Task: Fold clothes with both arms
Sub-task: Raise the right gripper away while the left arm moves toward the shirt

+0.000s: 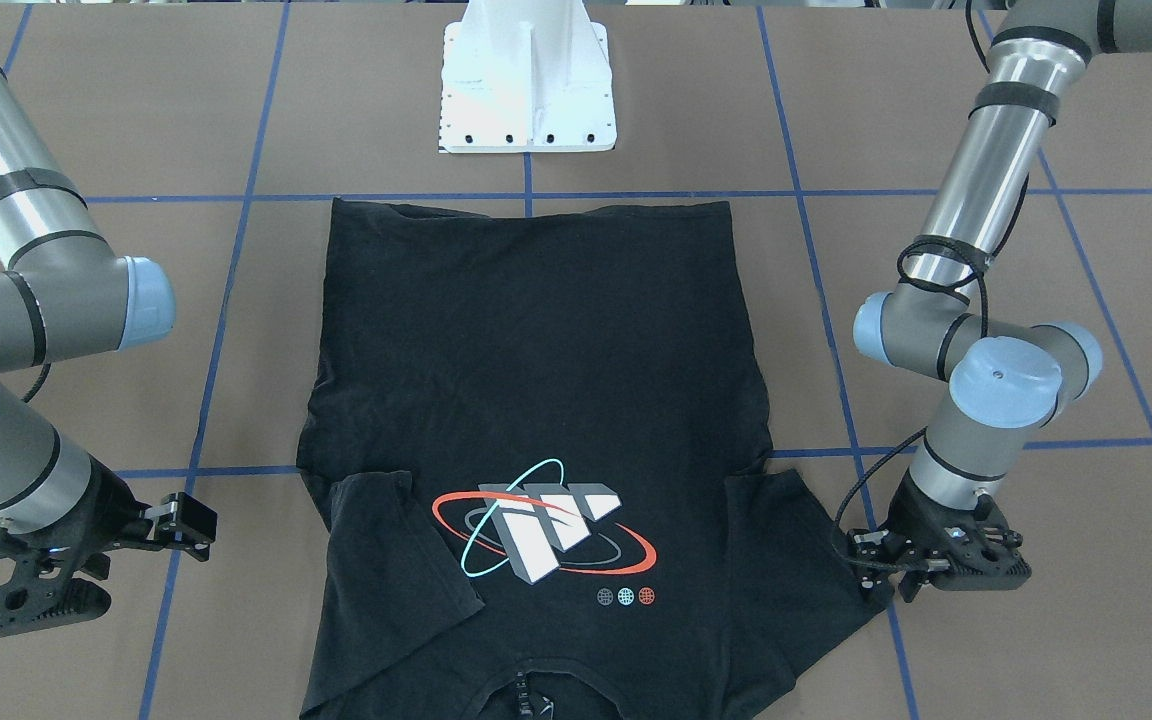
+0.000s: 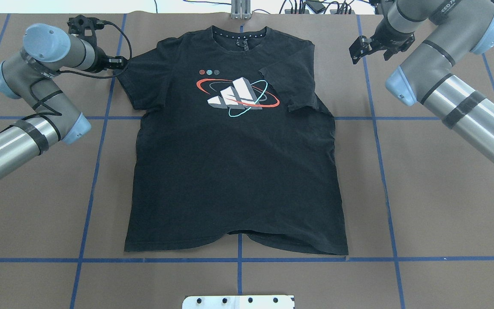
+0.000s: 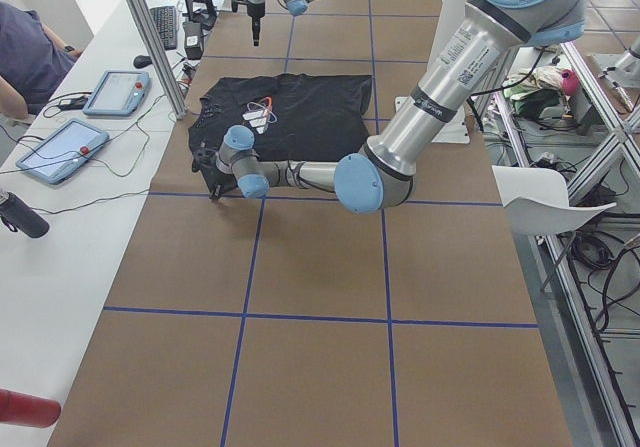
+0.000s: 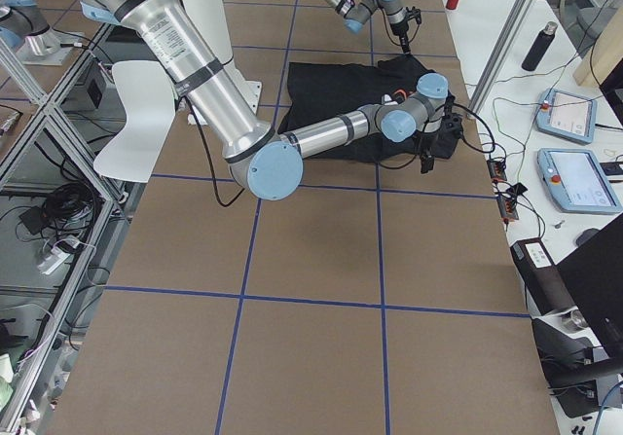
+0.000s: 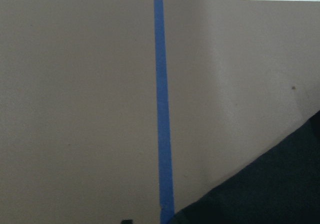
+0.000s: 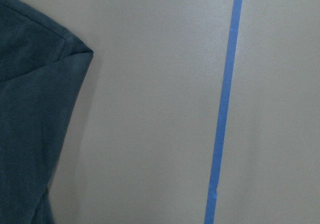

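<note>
Lying flat mid-counter point(image 2: 435, 206), the T-shirt point(image 2: 234, 171) had its right sleeve point(image 2: 290, 86) folded in; right pincer point(image 2: 358, 46) hung spread, empty; left pincer point(image 2: 116, 63) sat at the left sleeve point(image 2: 125, 83), grip impossible to tell; folding that inward seemed next.

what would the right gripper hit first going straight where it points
Likely the bare brown table just beside the shirt; the right gripper points down, clear of it, though its height is unclear.

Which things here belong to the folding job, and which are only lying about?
For the job: black T-shirt, left arm, right arm.
Lying about: white pedestal, two tablets, dark bottle, white chair.
</note>
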### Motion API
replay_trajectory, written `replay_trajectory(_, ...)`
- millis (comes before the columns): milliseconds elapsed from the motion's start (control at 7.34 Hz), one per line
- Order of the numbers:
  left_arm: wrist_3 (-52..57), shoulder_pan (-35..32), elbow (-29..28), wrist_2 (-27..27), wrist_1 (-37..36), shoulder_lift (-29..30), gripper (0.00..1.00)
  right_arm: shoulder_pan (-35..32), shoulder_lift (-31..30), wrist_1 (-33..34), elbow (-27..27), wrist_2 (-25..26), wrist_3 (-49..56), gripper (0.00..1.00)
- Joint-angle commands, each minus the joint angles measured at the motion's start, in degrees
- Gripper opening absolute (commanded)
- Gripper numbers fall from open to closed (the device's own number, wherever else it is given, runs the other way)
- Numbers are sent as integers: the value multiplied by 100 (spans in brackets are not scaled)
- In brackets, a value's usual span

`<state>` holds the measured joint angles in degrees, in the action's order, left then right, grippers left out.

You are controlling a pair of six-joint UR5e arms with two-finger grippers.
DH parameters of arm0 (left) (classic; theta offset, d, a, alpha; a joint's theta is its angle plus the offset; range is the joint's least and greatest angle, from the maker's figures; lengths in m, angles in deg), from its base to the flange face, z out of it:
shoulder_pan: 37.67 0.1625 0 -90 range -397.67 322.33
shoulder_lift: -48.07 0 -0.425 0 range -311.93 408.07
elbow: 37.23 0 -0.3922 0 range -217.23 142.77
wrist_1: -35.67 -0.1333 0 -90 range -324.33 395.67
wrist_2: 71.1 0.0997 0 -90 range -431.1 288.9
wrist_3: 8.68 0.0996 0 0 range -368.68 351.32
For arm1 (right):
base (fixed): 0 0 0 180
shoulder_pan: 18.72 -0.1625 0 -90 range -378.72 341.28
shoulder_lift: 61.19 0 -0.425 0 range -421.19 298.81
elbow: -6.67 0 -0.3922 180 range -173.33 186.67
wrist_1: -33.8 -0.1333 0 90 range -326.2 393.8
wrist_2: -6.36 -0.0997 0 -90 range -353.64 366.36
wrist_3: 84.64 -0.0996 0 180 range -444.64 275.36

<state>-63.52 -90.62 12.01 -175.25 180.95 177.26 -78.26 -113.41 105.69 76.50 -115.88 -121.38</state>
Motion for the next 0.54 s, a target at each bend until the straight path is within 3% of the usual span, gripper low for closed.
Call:
replay_trajectory(0, 17, 5, -2, 0, 1, 1, 25, 4, 10, 0, -4, 7, 0, 100)
replay_trajectory(136, 17, 5, 7, -8, 1, 9, 4, 4, 19, 0, -4, 7, 0, 100)
replay_trajectory(409, 218, -65, 94, -26, -8, 1, 0, 12, 28, 9, -4, 16, 0, 100)
